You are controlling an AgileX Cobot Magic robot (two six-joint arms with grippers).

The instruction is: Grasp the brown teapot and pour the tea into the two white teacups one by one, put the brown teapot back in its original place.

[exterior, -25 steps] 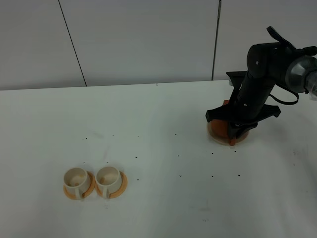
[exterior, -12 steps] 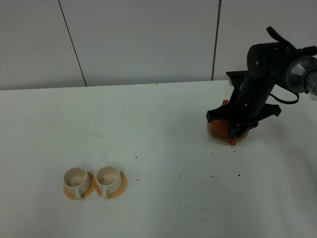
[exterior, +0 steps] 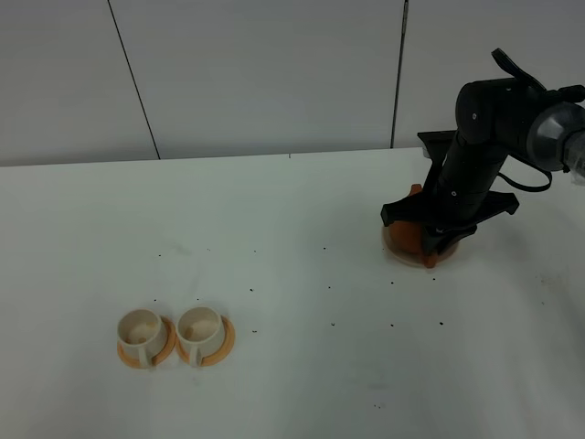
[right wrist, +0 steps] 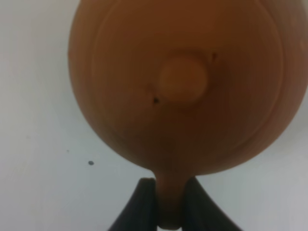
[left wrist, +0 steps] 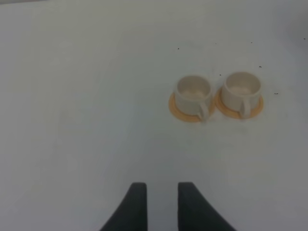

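The brown teapot point(exterior: 400, 235) sits on the beige coaster point(exterior: 398, 256) at the right of the table, mostly hidden by my right arm. In the right wrist view the teapot point(right wrist: 187, 82) fills the frame, lid knob up. My right gripper point(right wrist: 169, 204) is shut on its handle point(right wrist: 169, 190); in the high view it point(exterior: 430, 249) is low over the pot. The two white teacups point(exterior: 139, 327) point(exterior: 199, 325) stand side by side on orange saucers at the front left. They also show in the left wrist view point(left wrist: 193, 90) point(left wrist: 242, 86). My left gripper point(left wrist: 162, 204) hangs above bare table short of them, fingers slightly apart, empty.
Small dark specks point(exterior: 331, 287) are scattered over the white table point(exterior: 292, 219). A pale wall stands behind the table's far edge. My left arm is out of the high view.
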